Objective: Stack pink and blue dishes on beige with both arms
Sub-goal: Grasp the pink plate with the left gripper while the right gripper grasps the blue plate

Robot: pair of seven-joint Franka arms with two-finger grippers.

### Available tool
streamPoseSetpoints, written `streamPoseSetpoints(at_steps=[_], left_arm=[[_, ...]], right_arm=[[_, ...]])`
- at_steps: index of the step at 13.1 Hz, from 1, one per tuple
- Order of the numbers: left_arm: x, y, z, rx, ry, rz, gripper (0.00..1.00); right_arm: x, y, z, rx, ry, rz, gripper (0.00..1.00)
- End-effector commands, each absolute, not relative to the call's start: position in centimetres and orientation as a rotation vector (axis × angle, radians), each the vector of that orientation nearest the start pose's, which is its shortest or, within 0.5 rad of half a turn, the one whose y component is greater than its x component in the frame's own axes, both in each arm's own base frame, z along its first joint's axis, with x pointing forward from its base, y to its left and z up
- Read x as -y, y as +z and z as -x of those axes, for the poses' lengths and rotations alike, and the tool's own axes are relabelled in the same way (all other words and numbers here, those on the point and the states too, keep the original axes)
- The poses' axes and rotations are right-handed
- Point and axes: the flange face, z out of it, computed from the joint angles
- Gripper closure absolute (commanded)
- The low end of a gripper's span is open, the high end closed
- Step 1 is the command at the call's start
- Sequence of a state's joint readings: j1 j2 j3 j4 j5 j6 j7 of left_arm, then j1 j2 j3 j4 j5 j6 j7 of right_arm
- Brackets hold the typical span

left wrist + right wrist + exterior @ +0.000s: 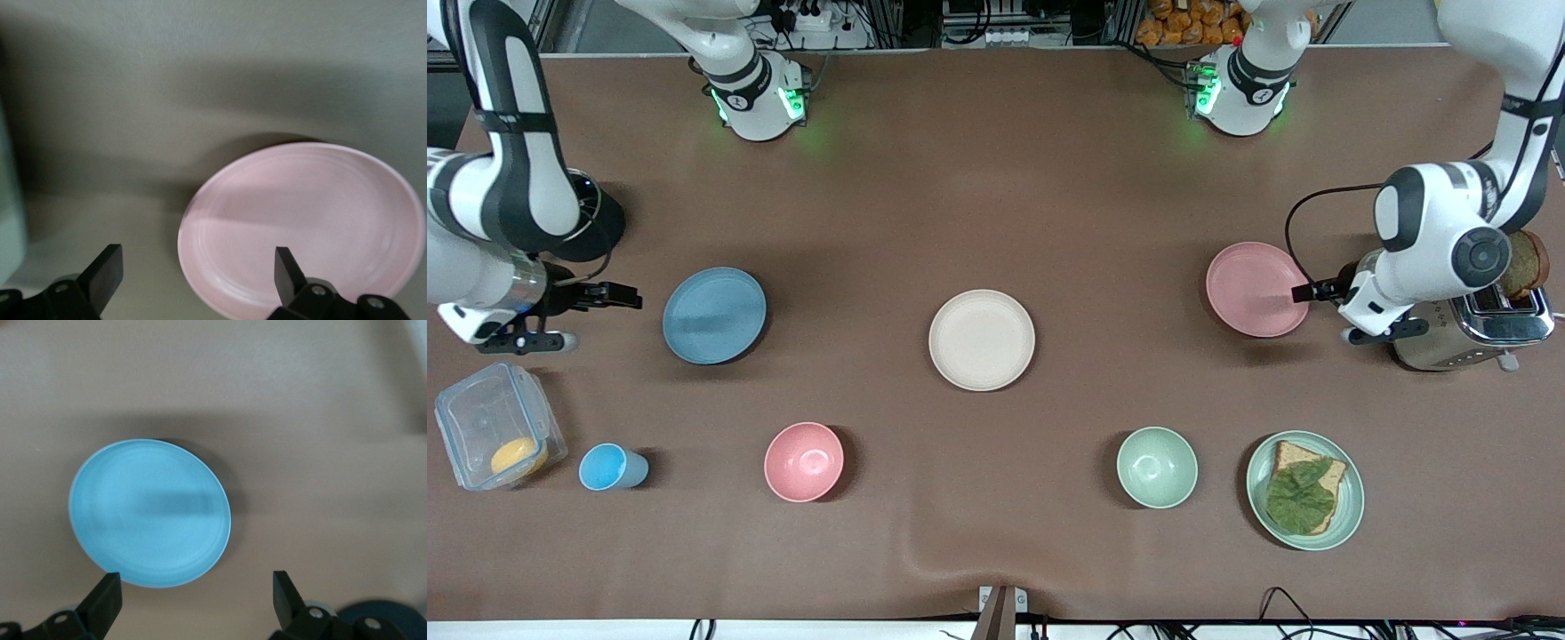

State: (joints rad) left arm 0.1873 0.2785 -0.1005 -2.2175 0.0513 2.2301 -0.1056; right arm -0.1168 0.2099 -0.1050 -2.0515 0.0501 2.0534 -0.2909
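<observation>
Brown bench [996, 178]: beige plate [982, 340] is flanked by pink plate [1254, 289], below the spread left hand [1303, 293], and blue plate [714, 315], near the spread right hand [627, 298].

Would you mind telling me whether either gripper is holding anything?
Nothing is held: left gripper is open by the pink plate, right gripper open by the blue plate.

Four plates [714, 316] — two bowls [804, 461] — one cup [612, 468]

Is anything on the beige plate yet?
No. The beige plate lies bare. The blue plate and pink plate rest on the table apart from it, unstacked.
</observation>
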Motion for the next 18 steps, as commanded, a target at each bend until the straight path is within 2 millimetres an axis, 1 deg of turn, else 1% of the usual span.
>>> streamPoseSetpoints(at_steps=[1,2,3,4,6,7,9,11,12,13,14,15,16,17,18], left_arm=[[-5.7,20.7,-51.5,0.243,0.422,3.095,0.03],[-5.7,20.3,-51.4,0.242,0.422,3.096,0.04],[-5.7,19.8,-51.3,0.244,0.431,3.097,0.08],[-5.7,19.6,-51.3,0.244,0.434,3.097,0.12],[-5.9,19.6,-51.2,0.239,0.436,3.098,0.23],[-6.7,19.5,-51.1,0.254,0.437,3.101,0.27],[-7.5,18.9,-50.9,0.243,0.457,3.11,0.28],[-7.7,18.7,-50.8,0.249,0.462,3.113,0.29],[-7.7,18.3,-50.7,0.257,0.472,3.116,0.37],[-8.0,18.5,-50.8,0.267,0.467,3.117,0.42],[-7.9,18.4,-50.8,0.264,0.47,3.117,0.49],[-8.0,18.4,-50.9,0.267,0.467,3.118,0.56],[-8.0,18.4,-50.9,0.269,0.467,3.119,0.64],[-7.8,18.3,-51.0,0.28,0.471,3.126,0.77],[-7.7,18.3,-51.0,0.293,0.469,3.133,0.93]], right_arm=[[14.7,27.1,-53.4,0.119,0.288,2.97,0.0],[15.0,25.8,-53.5,0.118,0.274,2.951,0.0],[15.3,24.4,-53.3,0.107,0.281,2.937,0.0],[15.7,23.3,-53.3,0.109,0.279,2.937,0.0],[15.8,21.9,-53.2,0.095,0.297,2.928,0.0],[15.6,21.2,-53.3,0.082,0.299,2.918,0.0],[15.6,19.8,-53.3,0.067,0.307,2.916,0.0],[15.4,19.0,-53.4,0.065,0.312,2.913,0.0],[15.5,18.5,-53.6,0.065,0.319,2.912,0.0],[15.4,17.9,-53.5,0.068,0.332,2.908,0.0],[15.2,17.8,-53.6,0.073,0.335,2.908,0.0],[15.0,17.6,-53.6,0.079,0.339,2.906,0.06],[14.7,17.3,-53.6,0.082,0.349,2.905,0.17],[14.6,17.1,-53.6,0.085,0.355,2.902,0.32],[14.5,16.5,-53.5,0.096,0.368,2.894,0.51]])
